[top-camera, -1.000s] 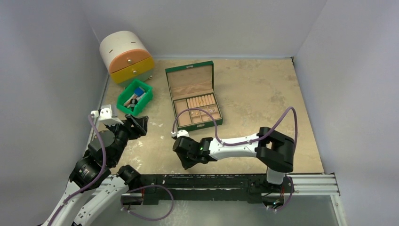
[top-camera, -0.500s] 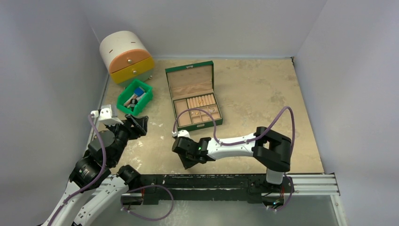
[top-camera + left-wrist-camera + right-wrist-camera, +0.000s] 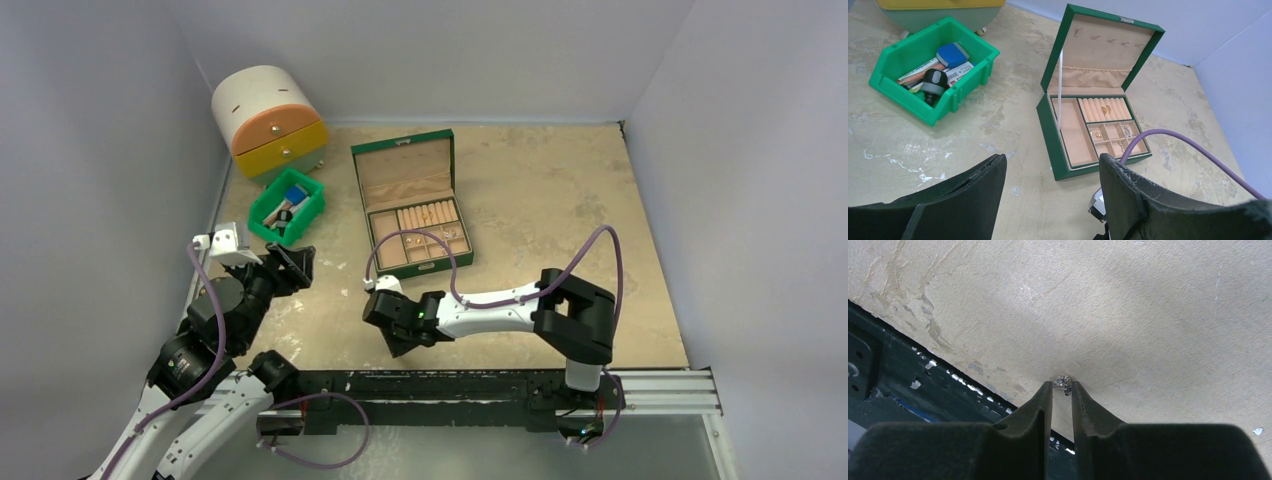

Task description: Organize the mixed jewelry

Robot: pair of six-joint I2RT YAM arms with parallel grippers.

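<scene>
My right gripper (image 3: 1062,385) is low over the table near its front edge, its jaws closing around a small silver charm (image 3: 1063,381) between the very tips, not yet pinched. In the top view the right gripper (image 3: 396,343) points down and left. The open green jewelry box (image 3: 404,141) stands behind it. The left wrist view shows gold pieces (image 3: 1106,109) on its ring rolls, gold studs (image 3: 1092,133) and a silver piece (image 3: 1127,131) in small compartments. My left gripper (image 3: 1050,162) is open and empty, held above the table left of the box (image 3: 1047,122).
A green plastic bin (image 3: 311,205) with blue and wooden bits sits left of the box. A round white chest (image 3: 262,92) with orange and yellow drawers stands in the far left corner. The dark front rail (image 3: 480,385) lies just under my right gripper. A purple cable (image 3: 1178,139) arcs over the box's corner.
My right arm has shifted slightly to the left, its gripper staying low near the front edge. The left arm has not moved.
</scene>
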